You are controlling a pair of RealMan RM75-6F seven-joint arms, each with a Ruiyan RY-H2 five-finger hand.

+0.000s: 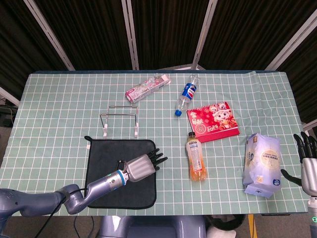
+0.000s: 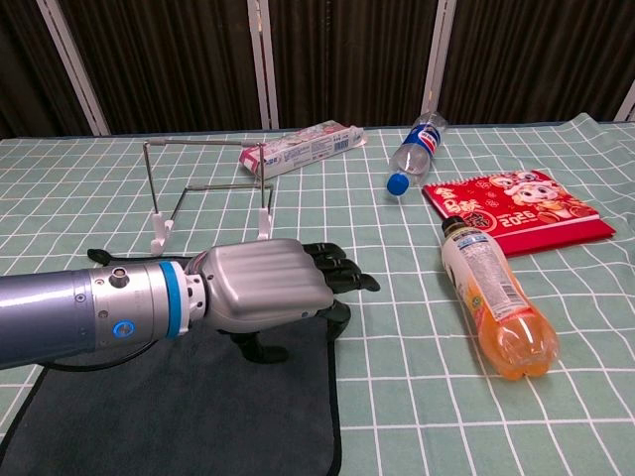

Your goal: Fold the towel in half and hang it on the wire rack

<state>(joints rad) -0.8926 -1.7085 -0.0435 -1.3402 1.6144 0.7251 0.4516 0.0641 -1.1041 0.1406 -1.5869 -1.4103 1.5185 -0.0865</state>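
Fingers (image 2: pixel 337 273) of my left hand (image 1: pixel 140 167) spread, holding nothing, over towel (image 1: pixel 101 153)'s right edge; soft, limp, light cloth, so I'd pinch there.

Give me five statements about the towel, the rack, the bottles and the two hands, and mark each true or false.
1. The towel lies flat and unfolded on the table. True.
2. The towel already hangs on the wire rack. False: the rack is bare and stands beyond the towel.
3. The left hand is over the towel's right edge. True.
4. The right hand holds the orange drink bottle. False: that bottle lies alone on the table, and the right hand is at the table's far right edge, holding nothing.
5. The blue-capped bottle stands upright. False: it lies on its side.
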